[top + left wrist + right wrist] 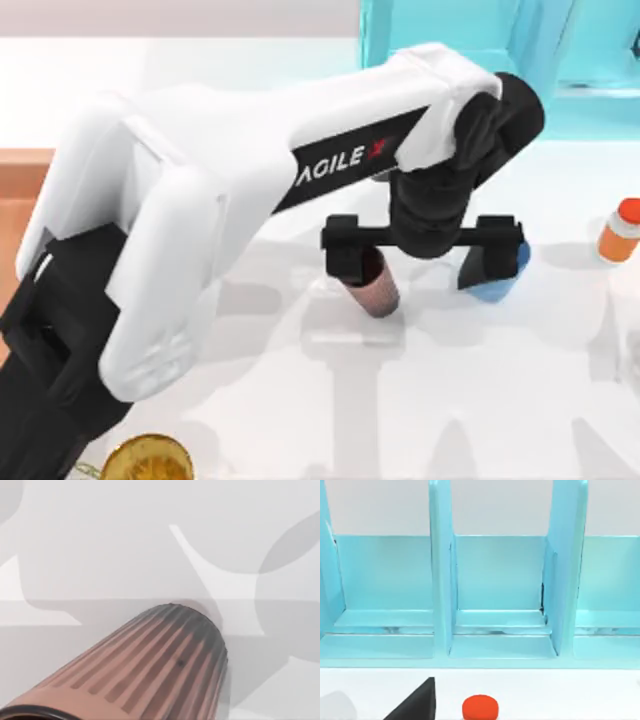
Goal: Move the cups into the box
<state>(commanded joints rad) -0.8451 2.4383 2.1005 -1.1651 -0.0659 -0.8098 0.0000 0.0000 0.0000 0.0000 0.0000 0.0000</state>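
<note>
top view is showing the left arm reaching far across the table (470, 400), its left gripper (420, 262) hanging over the two cups near the middle. the jaws are standing wide apart: one finger is sitting over the brown cup (376, 290), the other is coming down just beside the blue cup (497, 283). both cups are standing on the table, near each other but apart, neither clamped. that wide spread is probably there so the jaws can drop around one cup, and the brown one looks like the target, since the left wrist view is looking along its ribbed brown wall (165, 665) from close by, with bare table behind it.

the box (18, 190) is lying at the table's left edge, its tan wooden wall peeking out past the arm, well apart from both cups, so neither cup is in it yet.

an orange bottle (620, 231) is standing at the right edge, an amber glass (147, 462) at the near edge, and a cyan shelf frame (442, 595) at the back. the right gripper's jaws i cannot tell; the right wrist view is facing the shelf, the bottle's red cap (480, 707) below it.
</note>
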